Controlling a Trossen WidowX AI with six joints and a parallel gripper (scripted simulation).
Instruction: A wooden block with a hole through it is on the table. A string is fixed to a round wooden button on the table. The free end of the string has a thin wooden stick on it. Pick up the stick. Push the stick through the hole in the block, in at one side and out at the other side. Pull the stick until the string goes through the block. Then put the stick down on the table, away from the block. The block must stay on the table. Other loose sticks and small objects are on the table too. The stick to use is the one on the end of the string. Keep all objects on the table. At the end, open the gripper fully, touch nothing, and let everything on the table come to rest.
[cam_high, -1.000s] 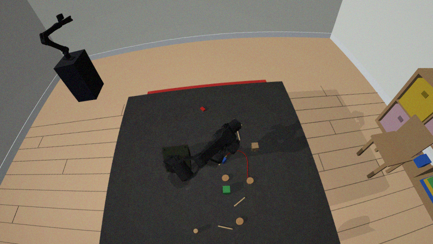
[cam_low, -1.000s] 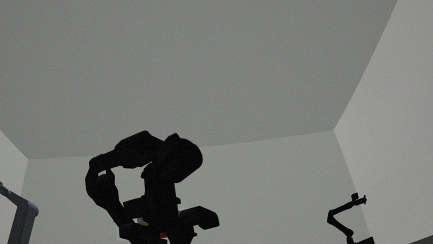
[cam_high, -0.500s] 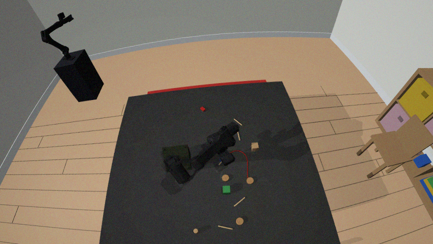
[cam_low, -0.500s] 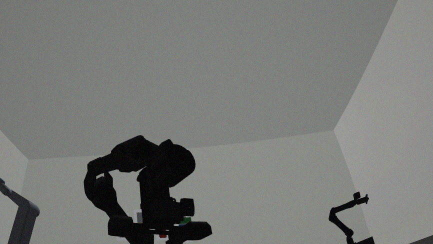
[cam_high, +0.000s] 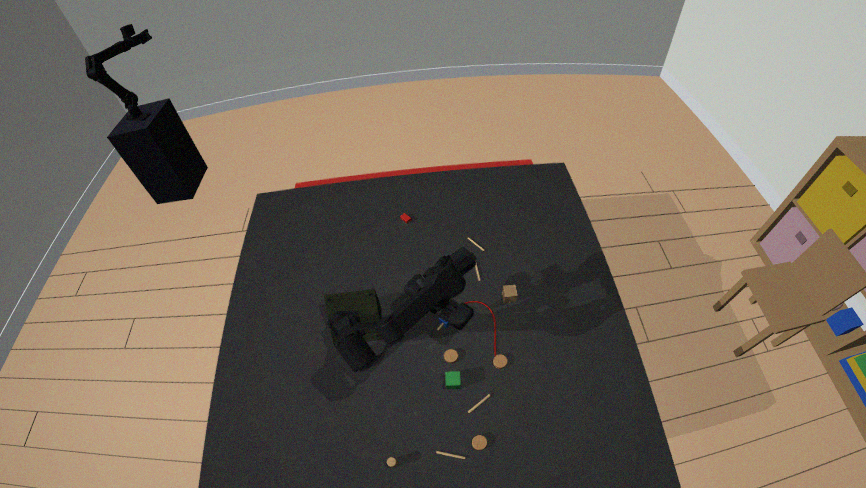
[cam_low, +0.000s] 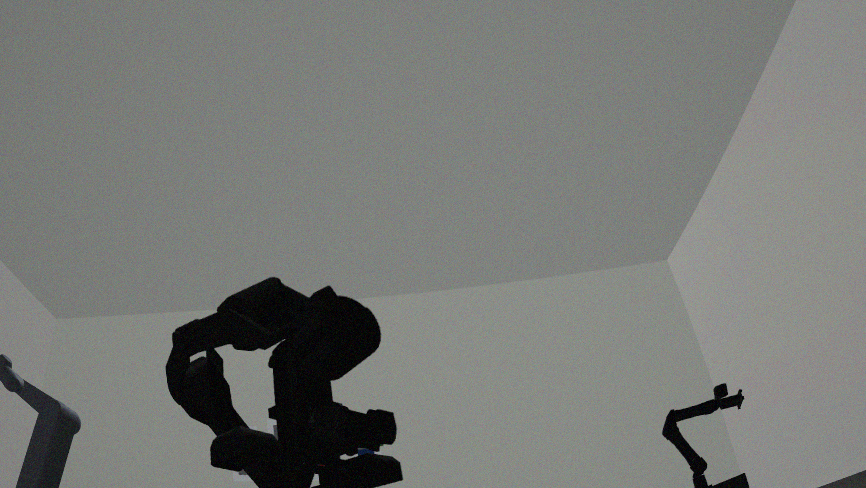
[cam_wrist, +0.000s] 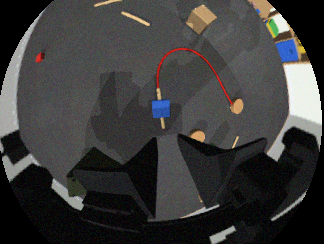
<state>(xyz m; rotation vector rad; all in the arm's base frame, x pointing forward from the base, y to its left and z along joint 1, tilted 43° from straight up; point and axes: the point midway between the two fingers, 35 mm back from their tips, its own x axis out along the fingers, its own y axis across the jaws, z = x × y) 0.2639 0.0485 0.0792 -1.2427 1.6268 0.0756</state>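
From above, the arm (cam_high: 418, 297) reaches across the dark table (cam_high: 303, 424), its gripper (cam_high: 455, 316) low over a small blue cube (cam_high: 443, 321). The red string (cam_high: 492, 321) curves from there to a round button (cam_high: 499, 361). The block (cam_high: 509, 293) sits just right of the gripper, apart from it. A second disc (cam_high: 450, 355), a green cube (cam_high: 452, 379), a red cube (cam_high: 405, 217) and loose sticks lie around.

From the side, only the arm's dark outline (cam_low: 303, 375) shows against the wall.

At the wrist, the fingers stand partly apart with nothing between them. The stick (cam_wrist: 160, 96) lies ahead of the tips, threaded through the blue cube (cam_wrist: 161, 109), the string (cam_wrist: 193, 56) arching to the button (cam_wrist: 237, 105). The block (cam_wrist: 201, 17) lies beyond.
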